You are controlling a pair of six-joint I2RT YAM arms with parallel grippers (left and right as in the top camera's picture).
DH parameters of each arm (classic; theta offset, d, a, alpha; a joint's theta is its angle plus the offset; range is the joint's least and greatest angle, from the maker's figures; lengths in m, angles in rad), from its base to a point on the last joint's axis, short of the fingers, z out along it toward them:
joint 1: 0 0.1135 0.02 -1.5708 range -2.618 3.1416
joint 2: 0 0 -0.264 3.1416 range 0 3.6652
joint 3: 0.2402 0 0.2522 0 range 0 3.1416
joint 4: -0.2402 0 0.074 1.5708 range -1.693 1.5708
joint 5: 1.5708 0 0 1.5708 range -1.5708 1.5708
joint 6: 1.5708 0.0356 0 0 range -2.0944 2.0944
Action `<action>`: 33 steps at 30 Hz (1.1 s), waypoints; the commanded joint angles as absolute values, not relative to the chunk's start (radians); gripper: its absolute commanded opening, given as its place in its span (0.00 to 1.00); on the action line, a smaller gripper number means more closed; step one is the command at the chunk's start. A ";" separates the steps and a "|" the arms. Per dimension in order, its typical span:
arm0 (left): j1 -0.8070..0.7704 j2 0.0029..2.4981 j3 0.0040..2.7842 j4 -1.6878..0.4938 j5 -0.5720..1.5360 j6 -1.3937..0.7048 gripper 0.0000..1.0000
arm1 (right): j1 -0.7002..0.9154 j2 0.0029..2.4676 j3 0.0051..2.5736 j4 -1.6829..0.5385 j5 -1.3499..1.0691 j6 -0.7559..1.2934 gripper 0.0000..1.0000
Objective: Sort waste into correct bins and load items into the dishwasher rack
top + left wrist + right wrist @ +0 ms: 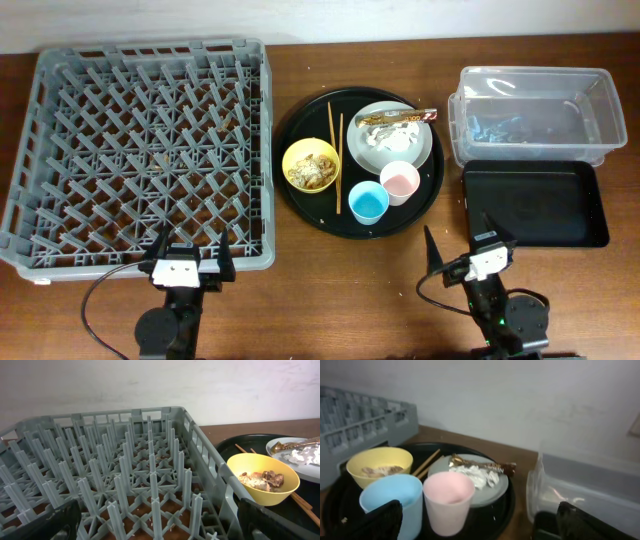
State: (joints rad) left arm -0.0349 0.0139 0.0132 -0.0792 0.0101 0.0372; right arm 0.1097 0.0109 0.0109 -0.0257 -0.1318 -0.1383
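The grey dishwasher rack (150, 48) fills the left. On a round black tray (425, 200) stand a yellow bowl (296, 152) with food scraps (312, 172), two chopsticks (335, 150), a grey-green plate (417, 152) with white tissue (385, 138) and a brown-gold wrapper (405, 117), a pink cup (400, 183) and a blue cup (368, 203). The clear tub (530, 72) and the shallow black tray (535, 205) are at the right. My left gripper (190, 256) is open and empty at the rack's near edge (160, 527). My right gripper (458, 243) is open and empty in front of the cups (482, 525).
The rack (150, 460) holds only its upright pegs, with a few rice grains on the table under its lattice. The clear tub holds some bluish scraps (500, 127). A light wall stands behind the table.
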 commanded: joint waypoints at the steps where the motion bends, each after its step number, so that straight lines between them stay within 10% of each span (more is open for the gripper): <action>1: -0.030 0.011 0.009 -0.084 0.004 0.049 0.99 | 0.105 0.004 0.060 -0.043 -0.209 -0.117 0.99; 8: -0.030 0.011 0.009 -0.084 0.004 0.049 0.99 | 0.104 0.125 0.467 -0.408 -0.244 -0.094 0.99; 20: -0.030 0.011 0.009 -0.084 0.003 0.049 0.99 | 0.104 1.277 1.617 -1.085 -0.316 -0.096 0.98; 33: -0.030 0.011 0.009 -0.084 0.003 0.049 0.99 | 0.117 1.824 1.683 -0.798 -0.192 0.306 0.98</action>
